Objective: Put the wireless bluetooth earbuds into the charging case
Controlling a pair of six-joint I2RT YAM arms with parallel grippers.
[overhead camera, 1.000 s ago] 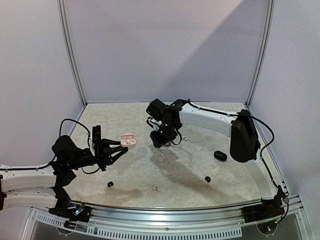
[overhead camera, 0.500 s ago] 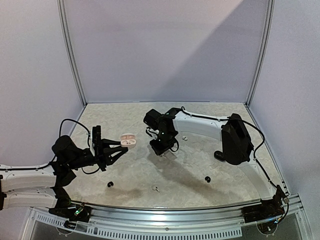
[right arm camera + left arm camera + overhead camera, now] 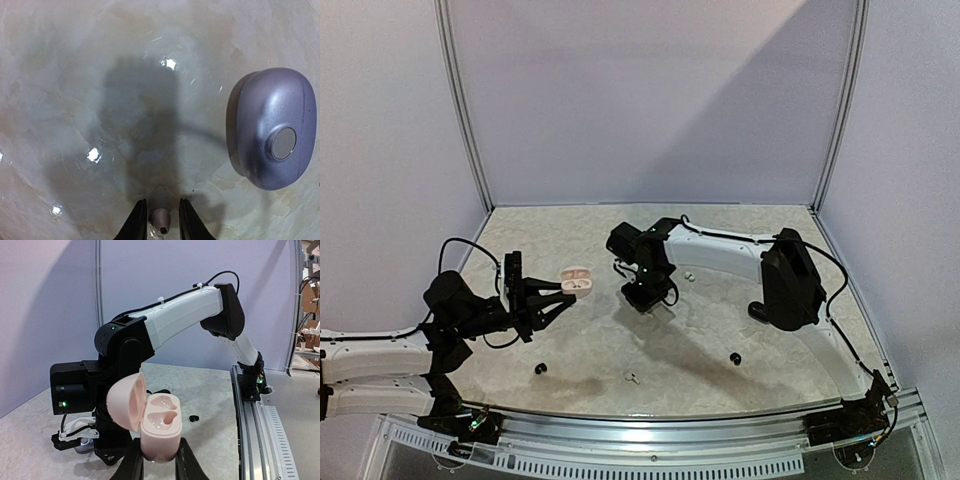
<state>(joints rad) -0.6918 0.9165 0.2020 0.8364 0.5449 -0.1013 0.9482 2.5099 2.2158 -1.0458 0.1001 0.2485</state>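
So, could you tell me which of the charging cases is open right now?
The pink case held in the left gripper: its lid is hinged back, baring two empty wells. The purple case on the table looks shut.

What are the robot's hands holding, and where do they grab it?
Left gripper pinches the pink case by its bottom half. Right gripper straddles a tiny bud; whether it grips it cannot be told.

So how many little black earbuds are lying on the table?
2: one earbud front left, another earbud front right. Others may be hidden.
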